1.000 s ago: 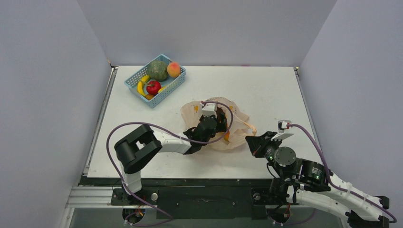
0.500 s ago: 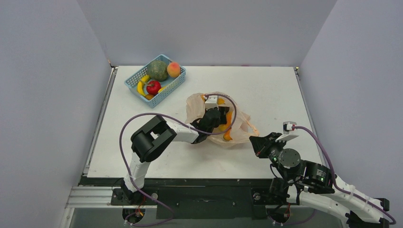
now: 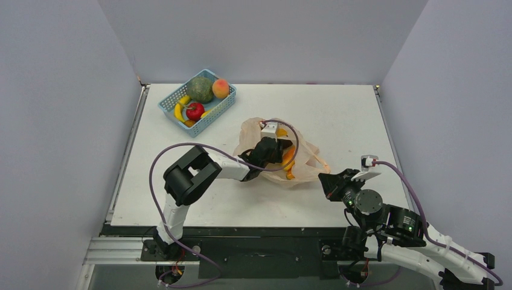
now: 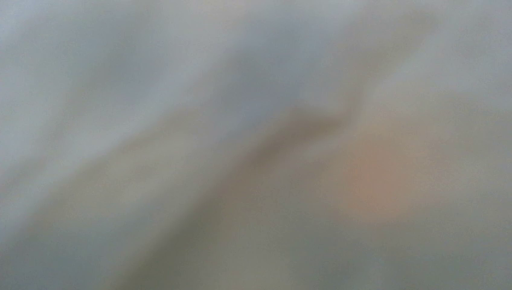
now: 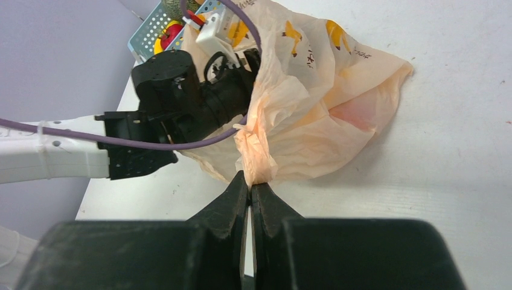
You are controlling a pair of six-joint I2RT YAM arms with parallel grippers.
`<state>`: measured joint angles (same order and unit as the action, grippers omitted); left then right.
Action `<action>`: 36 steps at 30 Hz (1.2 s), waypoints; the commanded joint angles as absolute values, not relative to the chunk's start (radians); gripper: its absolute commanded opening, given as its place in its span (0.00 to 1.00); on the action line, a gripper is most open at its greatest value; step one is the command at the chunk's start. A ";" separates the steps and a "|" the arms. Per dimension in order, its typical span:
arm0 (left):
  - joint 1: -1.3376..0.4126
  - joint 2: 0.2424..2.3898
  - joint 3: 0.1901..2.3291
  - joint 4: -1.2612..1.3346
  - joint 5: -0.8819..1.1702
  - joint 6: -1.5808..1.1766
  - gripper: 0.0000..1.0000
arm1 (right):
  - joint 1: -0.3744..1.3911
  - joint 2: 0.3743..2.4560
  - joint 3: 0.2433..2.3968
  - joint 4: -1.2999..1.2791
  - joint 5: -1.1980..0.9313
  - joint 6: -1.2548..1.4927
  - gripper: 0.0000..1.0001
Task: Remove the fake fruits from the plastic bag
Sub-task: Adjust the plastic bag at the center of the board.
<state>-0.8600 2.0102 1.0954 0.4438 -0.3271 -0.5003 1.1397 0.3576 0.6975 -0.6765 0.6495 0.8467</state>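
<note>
**Anchor and reach**

My right gripper (image 5: pixel 249 181) pinches the plastic bag (image 5: pixel 314 103) by its handle, anchoring it mid-table. My left gripper (image 3: pixel 281 154) reaches inside toward the fake fruits (image 3: pixel 290 161). I cannot tell its jaw width.

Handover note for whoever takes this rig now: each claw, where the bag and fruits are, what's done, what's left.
Right claw: shut on a bunched edge of the plastic bag.
Left claw: inside the bag's mouth, fingers hidden; grip unknown.
Fake fruits: orange shapes show inside the bag.
Done: bag held, left claw in.
Left: lift the fruits out.
</note>
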 commanded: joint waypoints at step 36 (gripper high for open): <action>-0.833 1.219 0.481 0.394 -0.093 -0.643 0.70 | 1.186 0.769 0.804 -0.227 0.153 0.614 0.00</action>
